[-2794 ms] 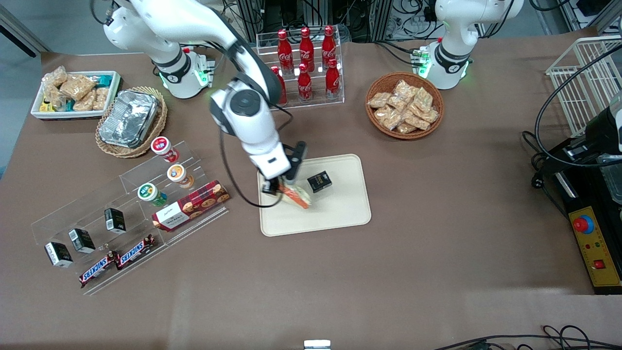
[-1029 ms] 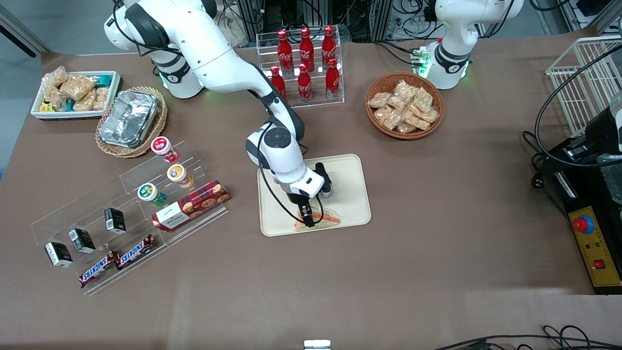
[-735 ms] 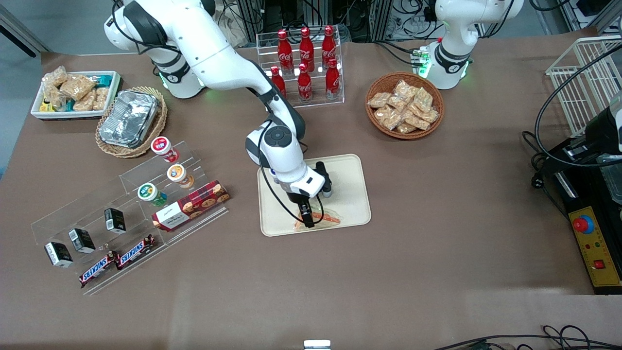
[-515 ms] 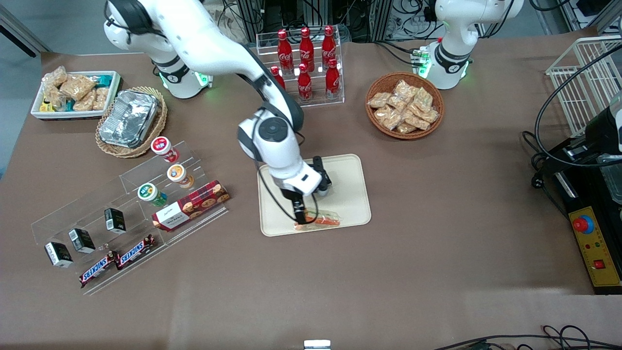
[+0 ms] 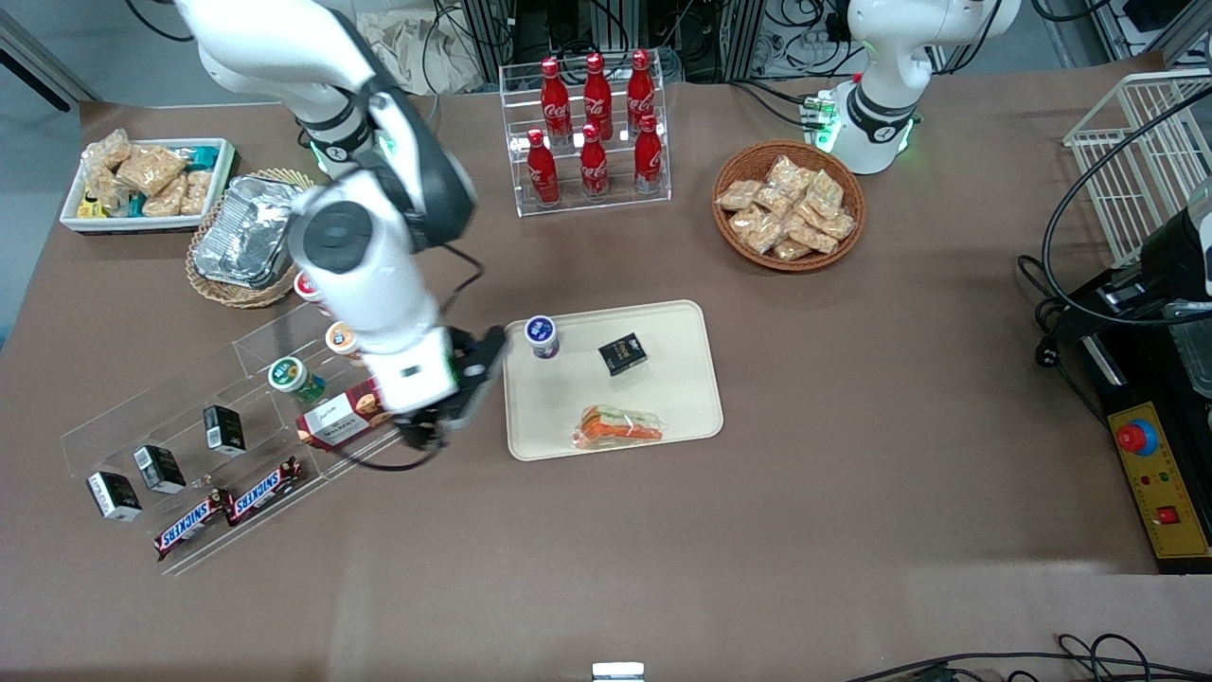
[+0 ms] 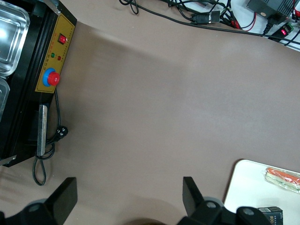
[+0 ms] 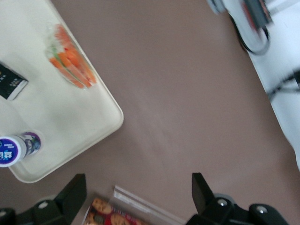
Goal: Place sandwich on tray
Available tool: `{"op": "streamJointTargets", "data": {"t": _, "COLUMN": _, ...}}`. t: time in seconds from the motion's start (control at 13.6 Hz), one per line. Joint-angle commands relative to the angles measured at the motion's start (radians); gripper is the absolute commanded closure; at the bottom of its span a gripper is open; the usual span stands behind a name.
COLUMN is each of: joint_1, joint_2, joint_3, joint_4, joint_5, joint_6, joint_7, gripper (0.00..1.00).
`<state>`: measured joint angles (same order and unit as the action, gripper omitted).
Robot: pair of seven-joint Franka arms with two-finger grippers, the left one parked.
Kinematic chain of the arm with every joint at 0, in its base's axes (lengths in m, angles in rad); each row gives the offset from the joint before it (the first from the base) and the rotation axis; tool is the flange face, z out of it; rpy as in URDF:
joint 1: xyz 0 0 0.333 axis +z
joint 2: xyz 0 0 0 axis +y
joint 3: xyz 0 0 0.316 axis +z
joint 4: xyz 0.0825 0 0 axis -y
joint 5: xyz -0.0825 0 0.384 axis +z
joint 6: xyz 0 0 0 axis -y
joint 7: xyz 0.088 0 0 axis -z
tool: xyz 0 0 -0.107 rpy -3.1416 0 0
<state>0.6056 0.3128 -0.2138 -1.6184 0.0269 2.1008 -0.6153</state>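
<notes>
The sandwich (image 5: pixel 617 426), a clear-wrapped wedge with an orange and green edge, lies flat on the cream tray (image 5: pixel 672 388), near the tray's edge nearest the front camera. Nothing holds it. My right gripper (image 5: pixel 424 434) is open and empty. It hangs above the table beside the tray, toward the working arm's end, over the edge of the acrylic shelf. In the right wrist view the sandwich (image 7: pixel 70 61) lies on the tray (image 7: pixel 61 112), well apart from the gripper (image 7: pixel 138 187). The left wrist view shows the sandwich (image 6: pixel 282 178) on the tray's corner (image 6: pixel 246 187).
A black box (image 5: pixel 622 353) and a purple-lidded cup (image 5: pixel 542 334) also stand on the tray. An acrylic shelf (image 5: pixel 237 417) holds cups, a red cookie box (image 5: pixel 350 407) and Snickers bars. A cola rack (image 5: pixel 592 128), a snack basket (image 5: pixel 788 204) and a foil container (image 5: pixel 251 227) stand farther off.
The gripper let go of the sandwich on the tray, opened, rose and swung away toward the working arm's end, over the shelf's edge. The sandwich stays flat on the tray.
</notes>
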Motion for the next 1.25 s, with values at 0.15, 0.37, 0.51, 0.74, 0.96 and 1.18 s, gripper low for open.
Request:
{"op": "streamJointTargets", "data": {"t": 0.15, "joint_1": -0.101, "joint_2": -0.142, "joint_3": -0.001, "joint_4": -0.032, "joint_5": -0.002, "joint_6": -0.208, "joint_7": 0.253, "gripper": 0.0}}
{"op": "streamJointTargets", "data": {"t": 0.37, "joint_1": -0.263, "joint_2": -0.175, "joint_3": 0.019, "joint_4": -0.023, "joint_5": 0.018, "joint_6": -0.225, "joint_7": 0.255, "gripper": 0.0}}
{"op": "streamJointTargets", "data": {"t": 0.51, "joint_1": -0.3, "joint_2": -0.245, "joint_3": 0.016, "joint_4": -0.028, "joint_5": 0.021, "joint_6": -0.361, "joint_7": 0.29, "gripper": 0.0}}
{"op": "streamJointTargets", "data": {"t": 0.74, "joint_1": -0.331, "joint_2": -0.339, "joint_3": 0.019, "joint_4": -0.04, "joint_5": 0.025, "joint_6": -0.519, "joint_7": 0.55, "gripper": 0.0}}
{"op": "streamJointTargets", "data": {"t": 0.96, "joint_1": -0.487, "joint_2": -0.406, "joint_3": 0.111, "joint_4": -0.066, "joint_5": 0.027, "joint_6": -0.6, "joint_7": 0.618, "gripper": 0.0}}
{"op": "streamJointTargets", "data": {"t": 1.18, "joint_1": -0.553, "joint_2": -0.406, "joint_3": 0.122, "joint_4": -0.028, "joint_5": 0.097, "joint_6": -0.636, "joint_7": 0.634, "gripper": 0.0}}
